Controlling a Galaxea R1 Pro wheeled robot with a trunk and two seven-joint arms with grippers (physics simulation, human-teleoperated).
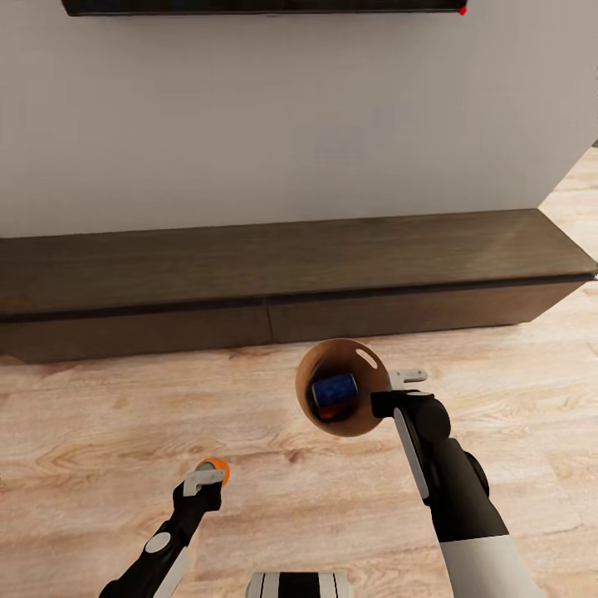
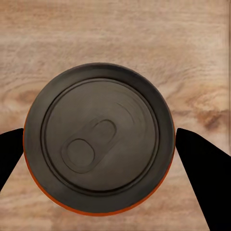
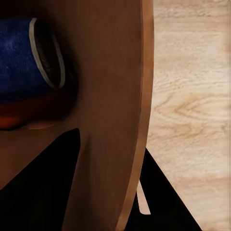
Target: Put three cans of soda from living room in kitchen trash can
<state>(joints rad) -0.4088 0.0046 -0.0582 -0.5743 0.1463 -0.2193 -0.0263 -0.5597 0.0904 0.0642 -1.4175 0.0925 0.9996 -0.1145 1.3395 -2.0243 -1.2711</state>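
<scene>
My left gripper (image 1: 212, 475) is shut on an orange can of soda (image 1: 218, 466), held low over the plank floor. The left wrist view looks straight down on its dark top (image 2: 98, 139), with a black finger (image 2: 202, 168) touching each side. My right gripper (image 1: 390, 390) is shut on the rim of the tash can (image 1: 368, 413), which is tilted so its brown inside faces the head camera. Inside lie a dark blue can (image 1: 334, 387) and an orange can (image 1: 330, 410) beneath it. The right wrist view shows the brown wall (image 3: 110, 96) between the fingers and the blue can (image 3: 24, 57).
A long dark low cabinet (image 1: 282, 274) runs along the white wall ahead, with the lower edge of a black TV (image 1: 257, 7) above it. Pale wood plank floor (image 1: 100, 432) lies under both arms. Past the cabinet's right end the floor continues (image 1: 573, 191).
</scene>
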